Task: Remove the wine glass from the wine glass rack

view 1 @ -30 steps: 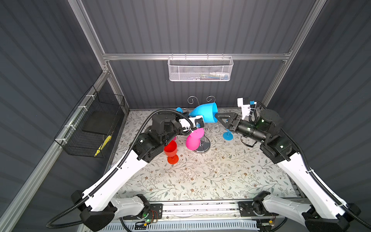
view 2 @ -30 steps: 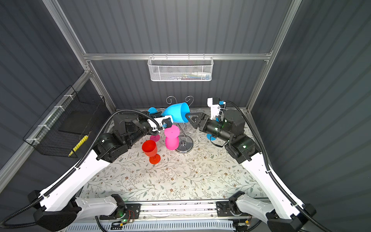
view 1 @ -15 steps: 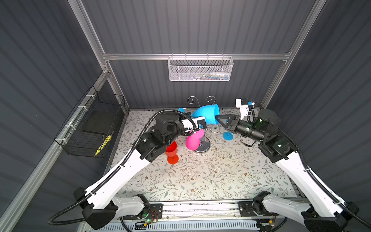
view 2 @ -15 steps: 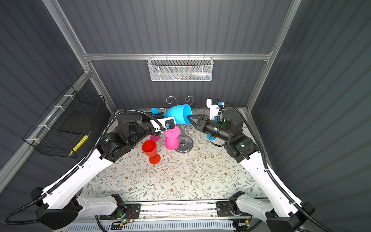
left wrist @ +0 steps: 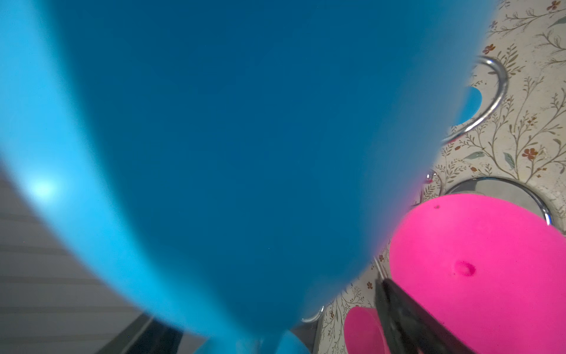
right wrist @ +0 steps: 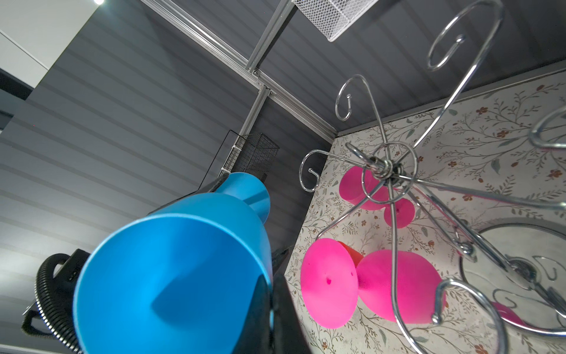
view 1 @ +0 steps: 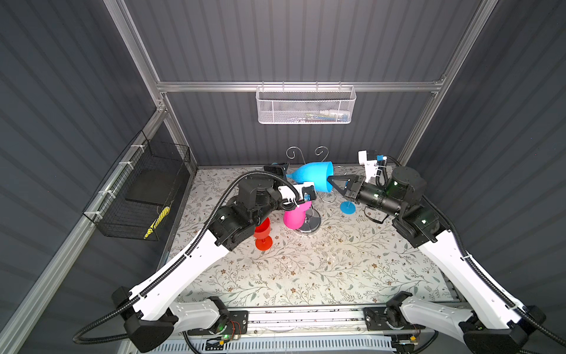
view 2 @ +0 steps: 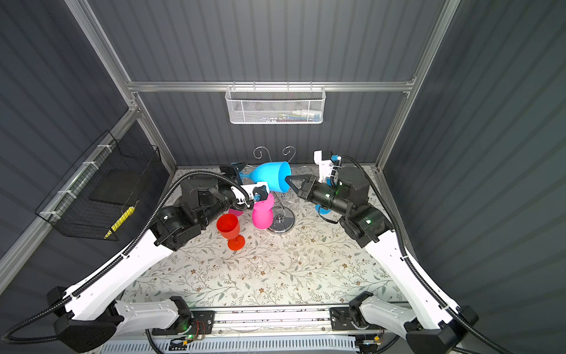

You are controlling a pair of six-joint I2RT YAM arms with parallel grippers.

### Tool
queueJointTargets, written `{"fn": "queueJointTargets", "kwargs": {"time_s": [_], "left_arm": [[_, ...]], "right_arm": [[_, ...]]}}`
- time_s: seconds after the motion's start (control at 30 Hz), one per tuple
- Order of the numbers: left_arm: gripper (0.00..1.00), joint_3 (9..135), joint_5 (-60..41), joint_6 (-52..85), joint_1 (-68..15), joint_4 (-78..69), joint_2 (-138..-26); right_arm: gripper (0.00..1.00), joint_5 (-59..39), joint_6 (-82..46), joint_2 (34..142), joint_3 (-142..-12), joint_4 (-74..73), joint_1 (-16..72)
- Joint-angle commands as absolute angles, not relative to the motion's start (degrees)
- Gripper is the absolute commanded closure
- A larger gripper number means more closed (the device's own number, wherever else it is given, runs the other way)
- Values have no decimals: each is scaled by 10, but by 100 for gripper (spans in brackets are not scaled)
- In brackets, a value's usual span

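Observation:
The blue wine glass (view 1: 315, 176) (view 2: 272, 176) lies on its side in the air, clear of the chrome wine glass rack (view 1: 309, 219) (view 2: 283, 222). My right gripper (view 1: 330, 179) (right wrist: 269, 306) is shut on its rim. My left gripper (view 1: 283, 174) (left wrist: 275, 337) is open, its jaws apart on either side of the stem near the foot. The blue bowl (left wrist: 229, 138) fills the left wrist view. A pink glass (view 1: 294, 216) (right wrist: 395, 285) hangs upside down on the rack, whose hub (right wrist: 382, 165) shows in the right wrist view.
A red glass (view 1: 262, 233) stands upright on the floral mat by the left arm. A second pink glass (view 2: 235, 211) sits to the left of the rack. Another blue glass foot (view 1: 348, 207) rests under the right wrist. A black wire basket (view 1: 147, 190) and a white mesh basket (view 1: 306, 105) hang on the walls.
The right gripper shut on the blue glass's rim. The left gripper, shut on the stem before, has opened.

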State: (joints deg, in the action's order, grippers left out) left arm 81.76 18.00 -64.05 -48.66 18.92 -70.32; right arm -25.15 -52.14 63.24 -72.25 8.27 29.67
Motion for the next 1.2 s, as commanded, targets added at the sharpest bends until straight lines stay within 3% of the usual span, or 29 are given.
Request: {"fn": "queueJointTargets", "kwargs": {"time_s": [0.0, 0.3, 0.53, 0.83, 1.17], "left_arm": [[0, 816, 169, -631, -488, 164, -675], [0, 712, 116, -502, -488, 66, -566], [0, 706, 122, -386, -488, 53, -524], [0, 697, 145, -302, -489, 76, -511], [0, 690, 159, -258, -488, 87, -505]], "right_arm": [[100, -255, -525, 630, -727, 53, 293], [100, -244, -516, 613, -737, 35, 259], [100, -199, -441, 574, -726, -16, 239], [100, 30, -214, 495, -717, 20, 236], [100, 377, 12, 452, -694, 98, 236]]}}
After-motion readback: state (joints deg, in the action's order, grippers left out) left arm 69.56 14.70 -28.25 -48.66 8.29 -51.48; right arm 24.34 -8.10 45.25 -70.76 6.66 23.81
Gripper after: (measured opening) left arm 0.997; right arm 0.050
